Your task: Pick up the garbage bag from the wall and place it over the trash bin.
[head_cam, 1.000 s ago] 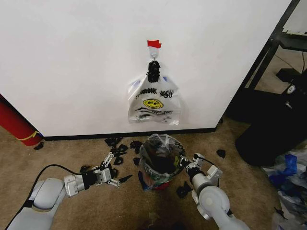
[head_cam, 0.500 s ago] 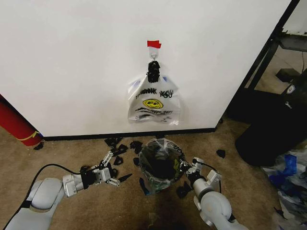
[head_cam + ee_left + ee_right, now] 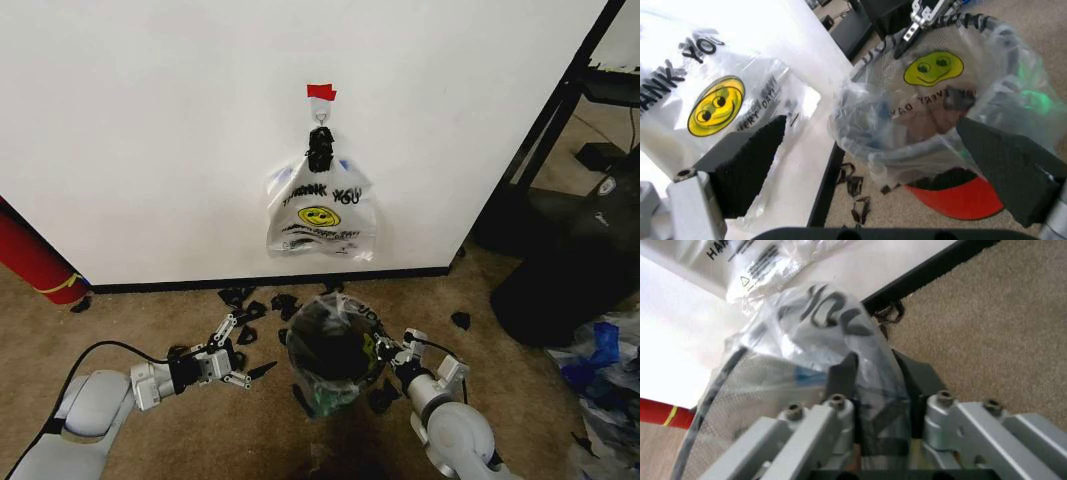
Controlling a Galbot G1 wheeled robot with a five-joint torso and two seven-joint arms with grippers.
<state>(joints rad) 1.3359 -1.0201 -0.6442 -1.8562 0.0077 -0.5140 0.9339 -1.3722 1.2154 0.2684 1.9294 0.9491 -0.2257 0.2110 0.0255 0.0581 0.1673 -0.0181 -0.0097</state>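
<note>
The garbage bag (image 3: 340, 312), thin clear crinkly plastic with a yellow-green smiley (image 3: 933, 67), is draped over the rim of the small black trash bin (image 3: 335, 355). The bin stands on the carpet just in front of the white wall (image 3: 150, 130), and its red base (image 3: 960, 197) shows under the plastic. At the bin's right rim my right gripper (image 3: 383, 350) is opening on a fold of the bag (image 3: 867, 385). Left of the bin, a little apart from it, my left gripper (image 3: 245, 350) is open with its dark pads (image 3: 747, 165) spread wide.
A white "THANK YOU" smiley bag (image 3: 320, 215) hangs from a hook under red tape (image 3: 321, 92). Black scraps (image 3: 245, 305) litter the carpet by the baseboard. A red cylinder (image 3: 35, 260) leans at the left. At the right are a large black bulk (image 3: 570, 270) and plastic heap (image 3: 605, 370).
The bin with the bag has shifted toward me and tipped, so its red base no longer shows in the head view. My right gripper moved with the rim; the left arm barely moved.
</note>
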